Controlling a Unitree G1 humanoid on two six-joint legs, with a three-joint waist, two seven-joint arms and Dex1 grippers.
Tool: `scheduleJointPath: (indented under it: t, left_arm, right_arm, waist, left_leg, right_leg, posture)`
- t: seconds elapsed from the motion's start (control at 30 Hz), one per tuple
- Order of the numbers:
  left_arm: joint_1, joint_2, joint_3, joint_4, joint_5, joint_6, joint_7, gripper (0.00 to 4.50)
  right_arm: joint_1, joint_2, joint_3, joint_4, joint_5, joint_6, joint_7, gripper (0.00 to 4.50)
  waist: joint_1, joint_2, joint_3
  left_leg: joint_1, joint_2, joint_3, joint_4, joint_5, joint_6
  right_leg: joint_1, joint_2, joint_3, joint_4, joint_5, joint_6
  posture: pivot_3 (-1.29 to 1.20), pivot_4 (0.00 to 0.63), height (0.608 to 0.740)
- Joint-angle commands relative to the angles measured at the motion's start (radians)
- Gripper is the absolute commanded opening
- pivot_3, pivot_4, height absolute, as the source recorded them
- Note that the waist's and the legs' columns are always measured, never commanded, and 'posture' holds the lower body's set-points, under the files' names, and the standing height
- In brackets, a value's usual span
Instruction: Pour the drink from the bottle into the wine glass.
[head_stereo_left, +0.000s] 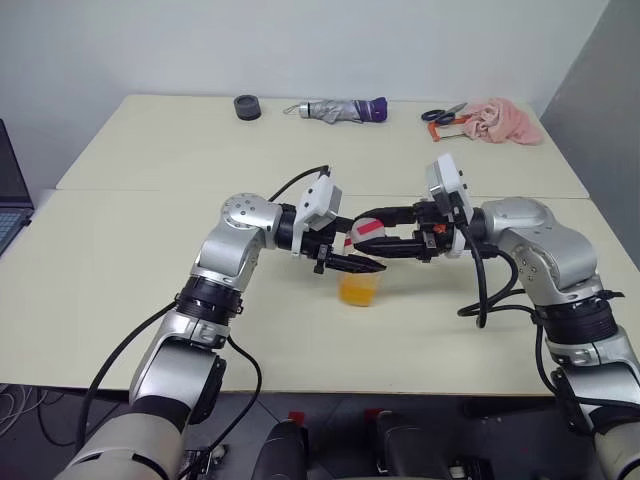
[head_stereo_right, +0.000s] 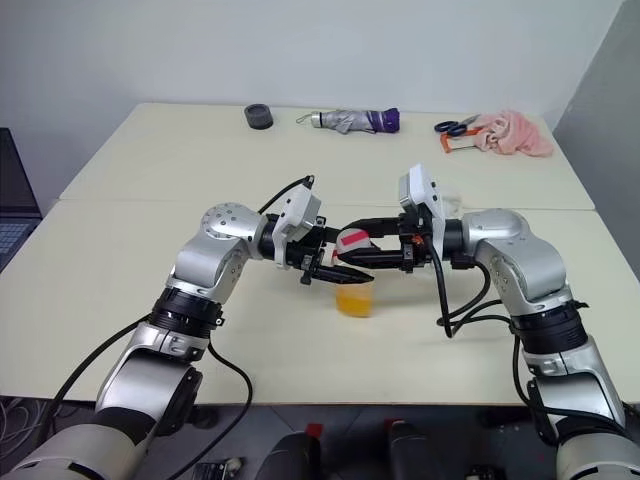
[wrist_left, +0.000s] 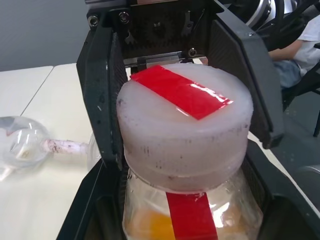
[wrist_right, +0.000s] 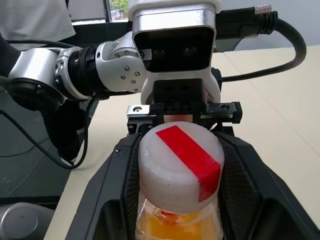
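The bottle (head_stereo_left: 360, 275) stands upright at the middle of the table, with the orange drink (head_stereo_left: 360, 290) in its lower part. My left gripper (head_stereo_left: 362, 267) reaches in from the left and is shut on the bottle's clear body. My right gripper (head_stereo_left: 364, 232) comes level from the right, its fingers (wrist_right: 125, 170) closed on either side of the white cap with the red stripe (wrist_right: 180, 167). The wine glass (wrist_left: 22, 145) shows clear on the table beyond the bottle in the left wrist view. Whether the bottle's base touches the table is unclear.
Along the table's far edge lie a black round thing (head_stereo_left: 247, 107), a folded grey-purple umbrella (head_stereo_left: 340, 110), scissors (head_stereo_left: 442, 115) and a pink cloth (head_stereo_left: 505, 120). A laptop (head_stereo_left: 10, 200) sits at the far left. A person (wrist_left: 300, 45) sits at the near side of the table.
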Motion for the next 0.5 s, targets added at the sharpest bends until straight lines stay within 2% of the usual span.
scheduleJointPath:
  t: [0.03, 0.1, 0.3, 0.4, 0.5]
  left_arm:
    - [-0.016, 0.003, 0.019, -0.054, -0.023, -0.004, 0.006, 2.18]
    - [-0.013, 0.004, 0.02, -0.055, -0.02, -0.006, 0.013, 2.18]
    - [-0.002, 0.007, 0.021, -0.06, -0.02, -0.01, 0.027, 2.18]
    - [-0.003, 0.006, 0.021, -0.05, -0.019, -0.017, 0.027, 2.18]
    - [-0.008, 0.001, 0.017, -0.038, -0.017, -0.024, 0.021, 2.18]
  right_arm:
    - [0.018, -0.015, -0.047, -0.055, 0.016, 0.018, -0.016, 3.48]
    - [0.065, -0.025, -0.095, -0.128, 0.02, 0.021, -0.078, 4.19]
    - [0.246, -0.036, -0.215, -0.382, 0.028, 0.053, -0.278, 4.2]
    - [0.329, 0.039, -0.182, -0.535, 0.001, 0.07, -0.439, 4.2]
    - [0.349, 0.085, -0.125, -0.589, -0.044, 0.068, -0.523, 4.2]
  waist:
    - [0.004, 0.0, 0.0]
    - [0.006, 0.0, 0.0]
    - [0.008, 0.0, 0.0]
    - [0.003, 0.0, 0.0]
    - [-0.002, 0.0, 0.0]
  left_leg:
    - [0.0, 0.0, 0.0, 0.0, 0.0, 0.0]
    - [0.0, 0.0, 0.0, 0.0, 0.0, 0.0]
    - [-0.001, -0.001, 0.0, 0.0, 0.0, 0.0]
    - [0.0, -0.002, 0.0, 0.001, 0.0, 0.0]
    - [0.001, 0.0, 0.0, 0.0, 0.0, 0.0]
  right_leg:
    - [0.0, -0.001, 0.0, 0.0, 0.0, 0.0]
    - [0.0, -0.002, 0.0, 0.0, 0.0, 0.0]
    - [0.0, -0.003, 0.0, 0.0, 0.0, 0.0]
    - [0.0, -0.002, 0.0, 0.001, 0.0, 0.0]
    - [0.0, 0.002, 0.001, 0.001, 0.0, 0.0]
  posture:
    - [0.0, 0.15, 0.74]
    - [0.0, 0.15, 0.74]
    - [0.0, 0.15, 0.74]
    - [0.0, 0.15, 0.74]
    - [0.0, 0.15, 0.74]
